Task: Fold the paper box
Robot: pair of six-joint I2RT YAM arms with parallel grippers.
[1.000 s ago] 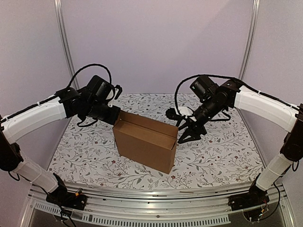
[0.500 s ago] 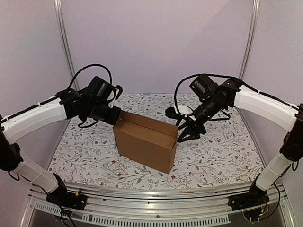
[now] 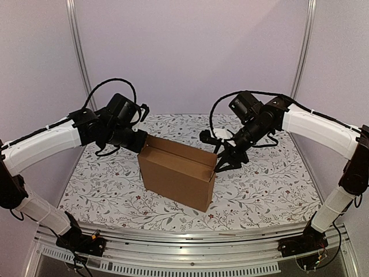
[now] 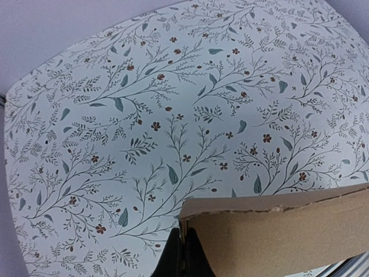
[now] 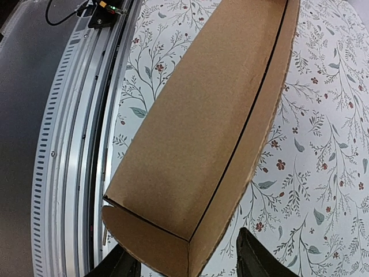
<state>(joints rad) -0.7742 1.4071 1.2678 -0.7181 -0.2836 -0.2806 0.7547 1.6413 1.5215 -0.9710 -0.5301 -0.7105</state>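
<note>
Top view, paper box (image 3: 176, 179): brown and open-topped, it stands mid-frame on the floral worktop (image 3: 265, 193), its long axis running from upper left to lower right.
Top view, left pincer (image 3: 140, 146): sits at the box's upper-left end, right on the rim.
Top view, right pincer (image 3: 222, 167): hangs at the box's right-hand top corner with its tips aimed down and left. It is the nearer arm to that end.
Left wrist view, grip: at bottom centre the dark fingers are closed tight on the torn-looking cardboard edge, which runs off to the right of the frame. Flowered worktop fills the rest.
Right wrist view, box: the long trough stretches from bottom centre to the upper right, with its end corner nearest the lens.
Right wrist view, pincer: it is parted about halfway, one finger (image 5: 253, 257) to each side of that end corner. Whether either touches the card cannot be told.
Coming move, as judged: with the far end pinned, the right pincer need only close in on the corner directly ahead.
</note>
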